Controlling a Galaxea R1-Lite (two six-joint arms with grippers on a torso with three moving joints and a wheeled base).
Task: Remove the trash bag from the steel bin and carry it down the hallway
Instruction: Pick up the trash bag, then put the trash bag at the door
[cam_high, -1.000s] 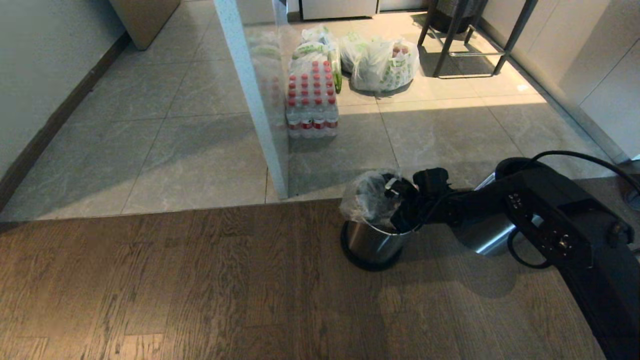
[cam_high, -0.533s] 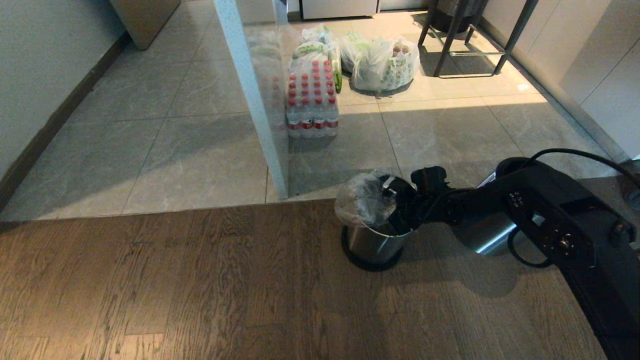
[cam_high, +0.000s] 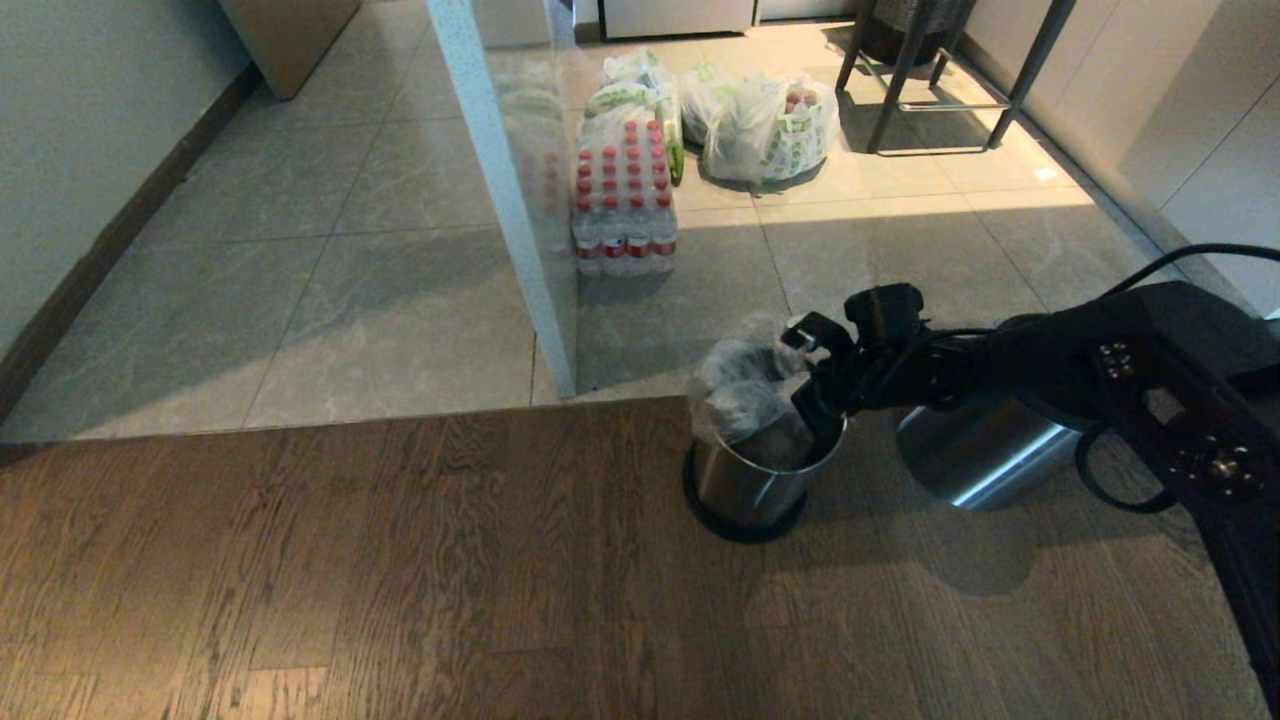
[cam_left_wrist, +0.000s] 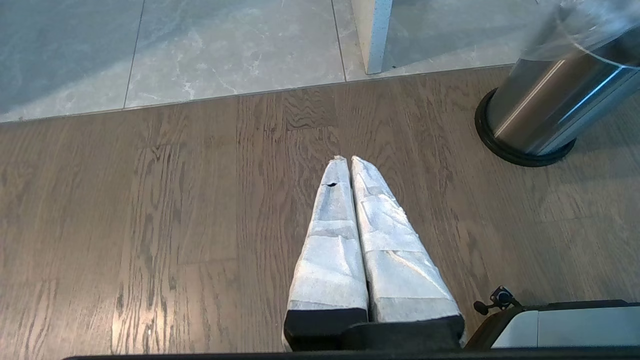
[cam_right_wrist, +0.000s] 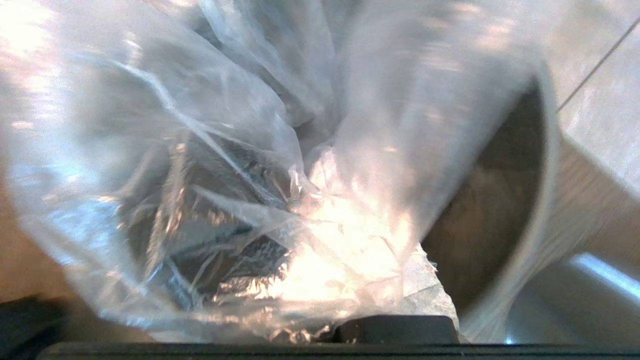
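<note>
The steel bin stands on the wood floor just before the tile edge; the left wrist view also shows the steel bin. The clear trash bag bulges out of its top, with dark rubbish showing through. My right gripper is at the bin's rim, on the side toward my arm, shut on the bag's edge. In the right wrist view the crinkled trash bag fills the picture beside the bin's inside wall. My left gripper hangs shut and empty over the wood floor.
A larger steel cylinder stands right of the bin, under my right arm. A white post with a glass panel rises just beyond the bin. A pack of red-capped bottles and white bags with green print sit on the tiles.
My right gripper closed inside the bin's mouth and has risen with the bag's edge. The bag now stands bunched higher above the rim. The left arm has not moved.
</note>
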